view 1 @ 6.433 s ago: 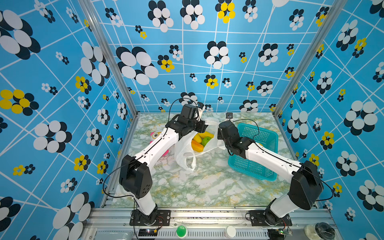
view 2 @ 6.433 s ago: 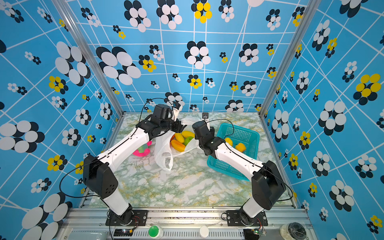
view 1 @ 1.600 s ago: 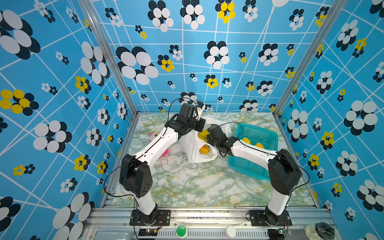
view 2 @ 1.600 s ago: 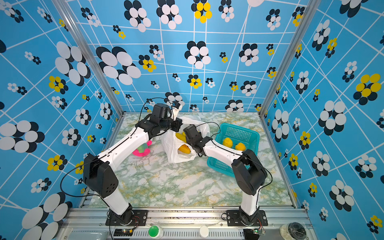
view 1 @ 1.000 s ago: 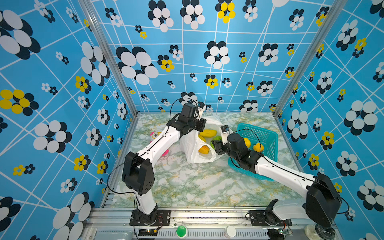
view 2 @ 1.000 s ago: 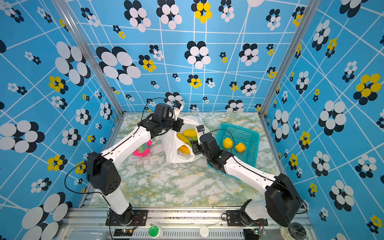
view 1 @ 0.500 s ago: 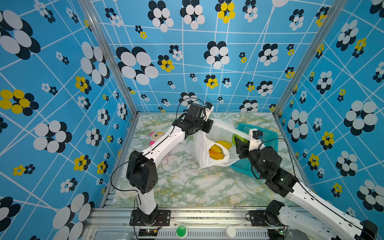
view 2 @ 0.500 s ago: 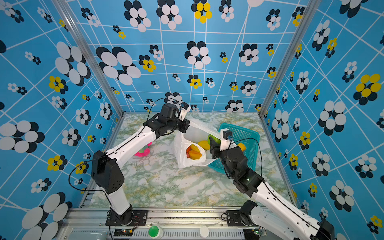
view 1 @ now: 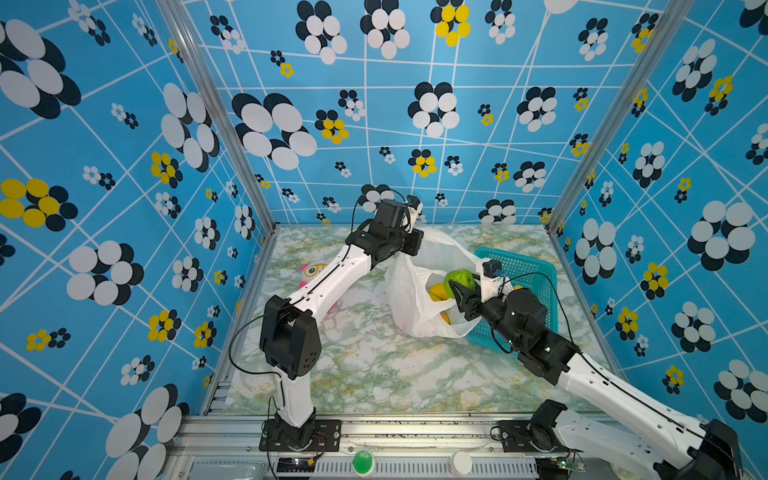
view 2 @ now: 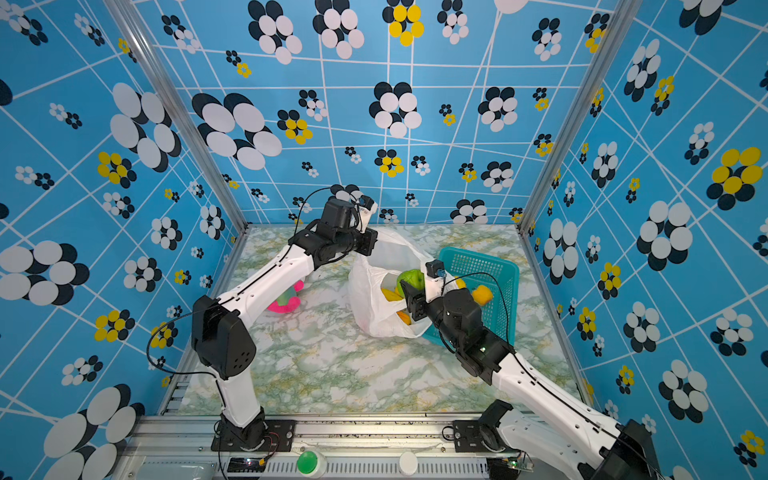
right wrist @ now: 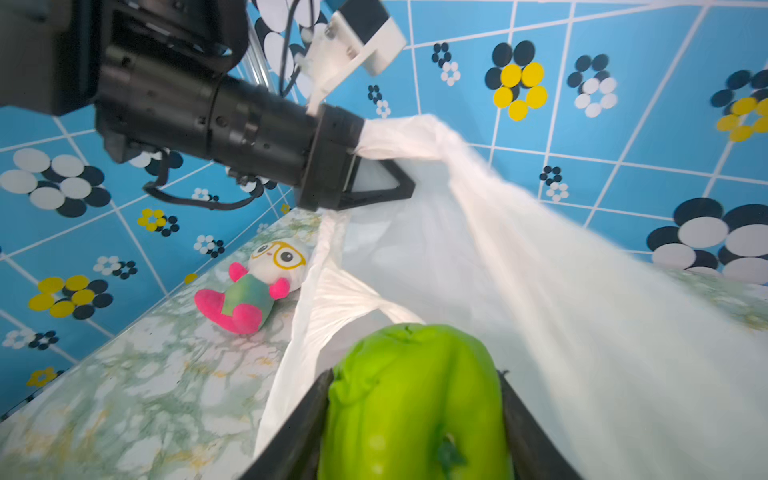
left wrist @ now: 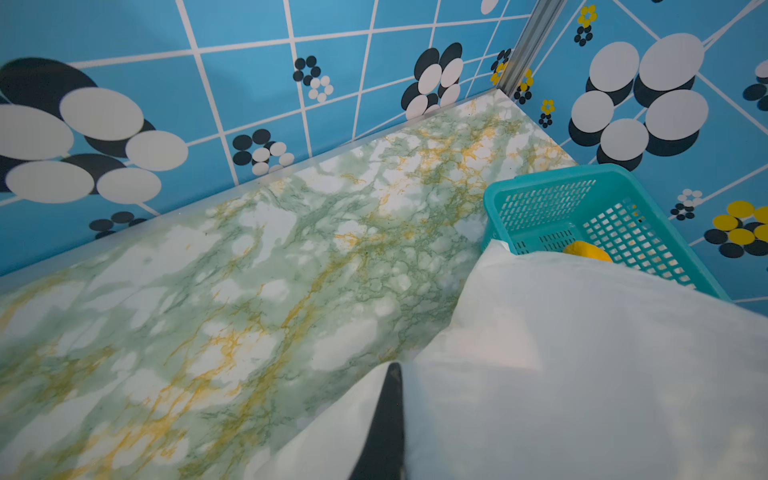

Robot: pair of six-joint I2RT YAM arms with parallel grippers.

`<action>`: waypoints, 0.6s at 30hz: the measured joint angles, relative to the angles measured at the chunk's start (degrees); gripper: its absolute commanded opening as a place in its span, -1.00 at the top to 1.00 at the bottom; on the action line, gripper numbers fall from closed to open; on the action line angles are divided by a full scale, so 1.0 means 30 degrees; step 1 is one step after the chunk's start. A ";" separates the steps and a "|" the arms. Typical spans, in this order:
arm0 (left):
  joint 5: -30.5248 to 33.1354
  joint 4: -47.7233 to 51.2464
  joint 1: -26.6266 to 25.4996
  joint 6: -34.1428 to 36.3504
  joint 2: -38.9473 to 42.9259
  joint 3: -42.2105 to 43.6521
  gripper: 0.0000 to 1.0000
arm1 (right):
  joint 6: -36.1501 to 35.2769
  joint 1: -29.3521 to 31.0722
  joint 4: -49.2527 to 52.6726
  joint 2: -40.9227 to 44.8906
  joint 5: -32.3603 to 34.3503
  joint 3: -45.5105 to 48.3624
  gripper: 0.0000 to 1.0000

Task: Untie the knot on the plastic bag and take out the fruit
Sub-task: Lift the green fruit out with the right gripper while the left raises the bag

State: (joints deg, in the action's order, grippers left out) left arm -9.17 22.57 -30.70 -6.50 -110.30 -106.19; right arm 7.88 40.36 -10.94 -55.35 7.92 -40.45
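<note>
Green-and-yellow marbled worktop point(view 1: 374, 374), blue flower-print walls point(view 1: 374, 104). Right of centre sits the thin white plastic bag point(view 1: 405, 299), touching a teal mesh basket point(view 1: 534, 266) by the right edge. The left end effector point(right wrist: 390, 183) is clenched on the bag's rim, held up toward the far edge. The right end effector point(view 1: 457, 291) grasps a lumpy green fruit point(right wrist: 415, 399) at the bag's open mouth. Yellow pieces point(view 1: 436, 291) lie inside; count unclear.

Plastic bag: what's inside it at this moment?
Through the open mouth of the plastic bag, yellow fruit and an orange piece lower down show. The right gripper holds a green fruit at the mouth. Anything deeper is hidden by plastic and gripper.
</note>
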 measured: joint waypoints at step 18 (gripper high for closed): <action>0.3679 0.6768 0.0954 0.0590 -0.7293 -1.5803 1.00 | 0.0160 0.0000 -0.0590 -0.3016 -0.2827 -0.1290 0.84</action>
State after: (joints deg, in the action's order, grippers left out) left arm 1.87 42.87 -27.83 -4.73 -132.18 -153.60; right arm 8.36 40.36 -12.71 -64.40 -0.56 -44.31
